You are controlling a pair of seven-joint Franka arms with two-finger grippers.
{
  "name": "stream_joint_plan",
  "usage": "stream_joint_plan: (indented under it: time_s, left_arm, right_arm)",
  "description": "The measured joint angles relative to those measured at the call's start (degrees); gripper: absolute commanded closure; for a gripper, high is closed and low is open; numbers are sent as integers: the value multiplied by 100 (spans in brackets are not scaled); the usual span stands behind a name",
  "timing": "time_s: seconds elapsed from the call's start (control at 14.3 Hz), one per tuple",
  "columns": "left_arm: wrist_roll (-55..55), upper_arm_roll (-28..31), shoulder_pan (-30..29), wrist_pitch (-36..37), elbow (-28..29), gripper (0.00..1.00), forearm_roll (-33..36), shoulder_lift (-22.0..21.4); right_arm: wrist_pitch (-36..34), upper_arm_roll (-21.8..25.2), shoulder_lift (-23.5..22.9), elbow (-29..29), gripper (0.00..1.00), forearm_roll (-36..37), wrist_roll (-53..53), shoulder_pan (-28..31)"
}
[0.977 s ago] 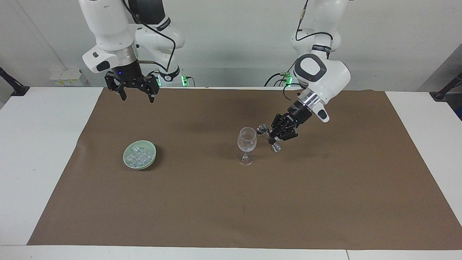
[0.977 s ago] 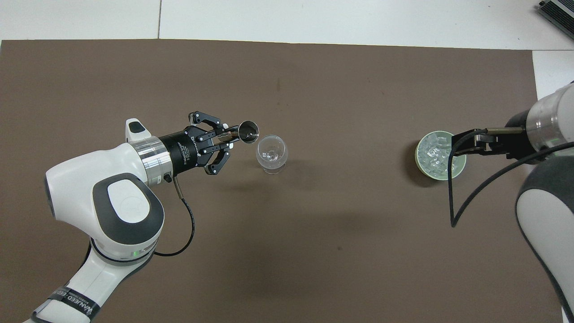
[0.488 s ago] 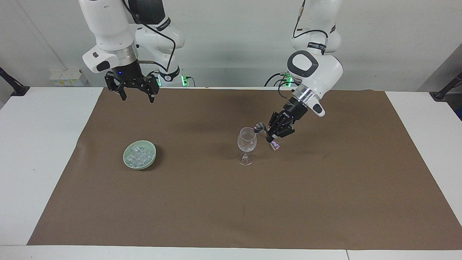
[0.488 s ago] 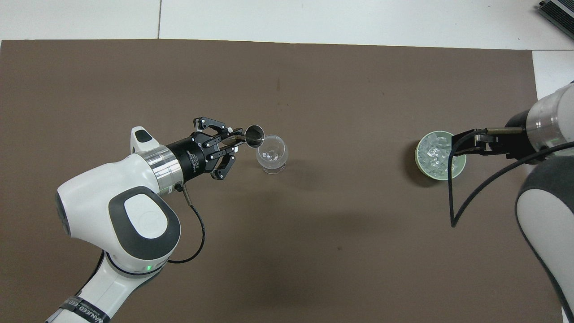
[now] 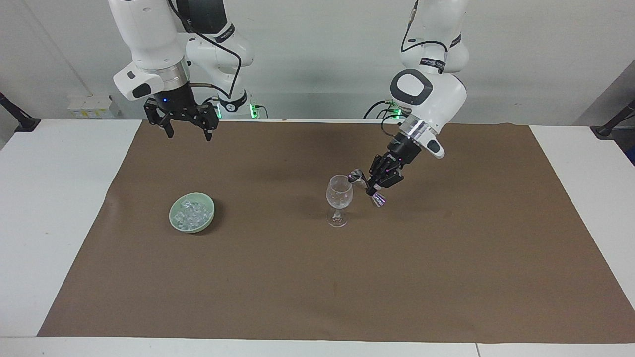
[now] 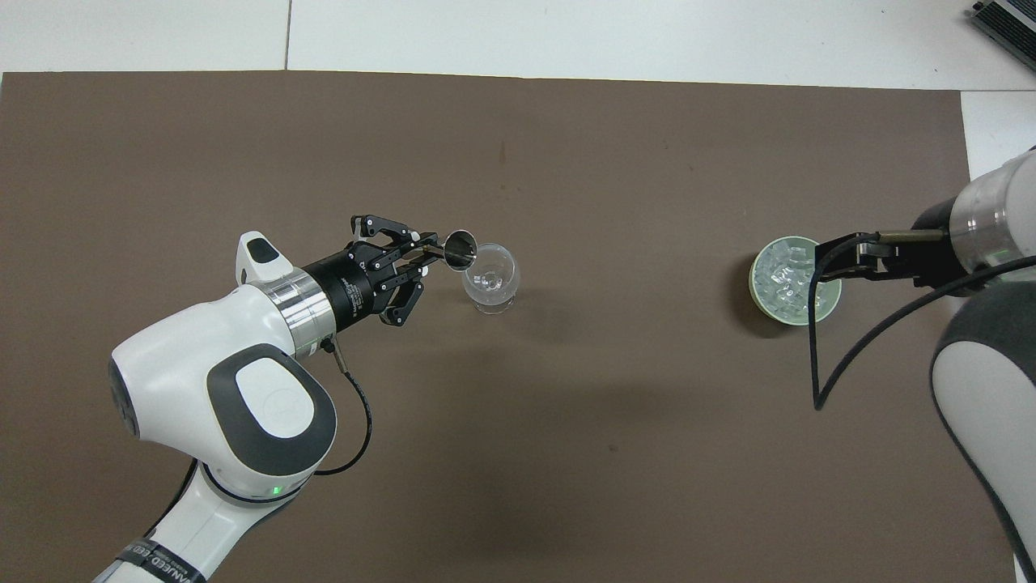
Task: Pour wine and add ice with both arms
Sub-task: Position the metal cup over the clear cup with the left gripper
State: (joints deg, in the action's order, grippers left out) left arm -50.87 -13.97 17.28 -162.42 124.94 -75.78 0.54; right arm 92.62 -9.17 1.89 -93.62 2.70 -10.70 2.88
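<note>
1. Left gripper point(image 5: 373, 187) is clamped tight on the waist of a small metal jigger point(image 5: 366, 186). The jigger is tilted, its mouth at the rim of the wine glass point(image 5: 339, 198), so I read this as the pour step.
2. The overhead view shows the same thing: jigger point(image 6: 459, 248) mouth overlaps the edge of the glass point(image 6: 490, 278). I can't tell whether any liquid is coming out.
3. The glass stands upright on the brown mat point(image 5: 446, 277), mid-table. It is thin, fragile and top-heavy on its stem. Don't nudge the rim with the jigger.
4. The jigger is smooth, stiff steel, light and slippery. The narrow waist is the right grab point.
5. Right gripper point(image 5: 188, 130) has its jaws spread wide and holds nothing. It hangs high over the ice bowl, at the right arm's end, waiting.
6. The ice point(image 5: 191, 214) sits piled in the pale green bowl point(image 5: 173, 218), toward the right arm's end of the table and well apart from the glass.
7. The cubes look small, hard and glossy, so probably slick and light. Pinch one across its flat faces near the top of the pile; corner grips will likely squirt out.
8. The bowl is shallow, so a hard push down could skate it on the mat.
</note>
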Motion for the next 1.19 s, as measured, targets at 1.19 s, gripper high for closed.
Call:
stream_joint_plan:
  time_s: [1.19]
  left_arm:
    - [662, 1, 202, -325, 11, 100, 0, 0]
  right_arm:
    - [0, 0, 0, 0, 0, 0, 0, 0]
